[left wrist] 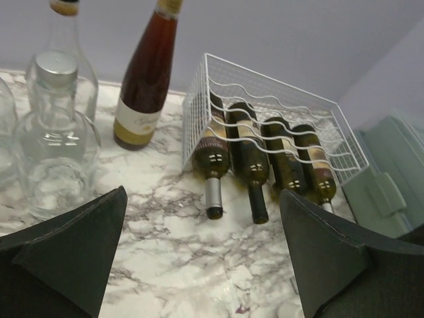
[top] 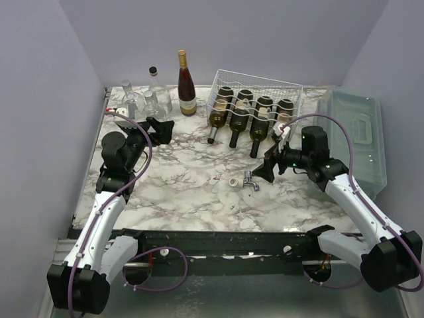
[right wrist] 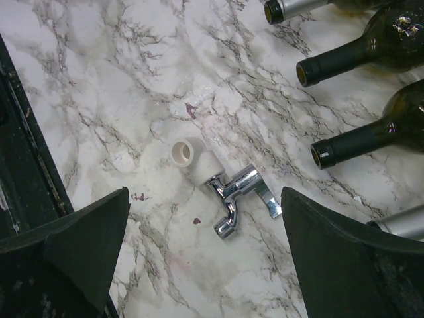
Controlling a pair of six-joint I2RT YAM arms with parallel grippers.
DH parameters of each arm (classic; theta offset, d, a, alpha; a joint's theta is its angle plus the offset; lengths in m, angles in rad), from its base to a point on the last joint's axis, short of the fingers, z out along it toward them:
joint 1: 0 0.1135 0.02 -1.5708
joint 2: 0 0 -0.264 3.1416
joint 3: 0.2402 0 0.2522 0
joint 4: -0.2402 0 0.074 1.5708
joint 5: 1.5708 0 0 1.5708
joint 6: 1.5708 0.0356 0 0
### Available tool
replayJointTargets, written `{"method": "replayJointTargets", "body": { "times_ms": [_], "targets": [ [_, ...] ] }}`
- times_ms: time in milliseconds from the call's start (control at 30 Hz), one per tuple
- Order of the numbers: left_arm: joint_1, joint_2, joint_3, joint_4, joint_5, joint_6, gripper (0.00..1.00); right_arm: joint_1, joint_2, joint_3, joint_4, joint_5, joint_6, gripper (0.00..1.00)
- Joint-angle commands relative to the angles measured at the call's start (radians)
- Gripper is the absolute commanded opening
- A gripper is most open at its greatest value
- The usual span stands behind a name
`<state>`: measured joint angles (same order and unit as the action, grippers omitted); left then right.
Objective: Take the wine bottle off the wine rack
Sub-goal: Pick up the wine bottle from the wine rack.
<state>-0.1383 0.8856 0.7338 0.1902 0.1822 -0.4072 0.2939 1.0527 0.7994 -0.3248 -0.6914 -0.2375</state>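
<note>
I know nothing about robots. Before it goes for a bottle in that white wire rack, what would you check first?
1. Jaws open and empty on the left gripper and right gripper: ok.
2. Four wine bottles lie in the wine rack, necks poking out toward the arms: ok.
3. The chrome tap on the table lies clear of the necks: ok.
4. The standing red bottle is apart from the rack: ok.
5. Bottles slide freely in their cradles: cannot tell.
</note>
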Motion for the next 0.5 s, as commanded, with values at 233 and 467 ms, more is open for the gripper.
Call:
{"method": "replayJointTargets", "body": {
  "times_ms": [233,467],
  "targets": [
    [-0.008,0.026,-0.045,-0.101,0.213,-0.107,0.99,-0.005,-0.007,-0.011,0.013,0.018,-0.019,1.00],
    [-0.099,0.135,0.004,-0.146,0.198,-0.060,0.99,-0.005,-0.004,-0.010,0.013,0.009,-0.018,1.00]
  ]
}}
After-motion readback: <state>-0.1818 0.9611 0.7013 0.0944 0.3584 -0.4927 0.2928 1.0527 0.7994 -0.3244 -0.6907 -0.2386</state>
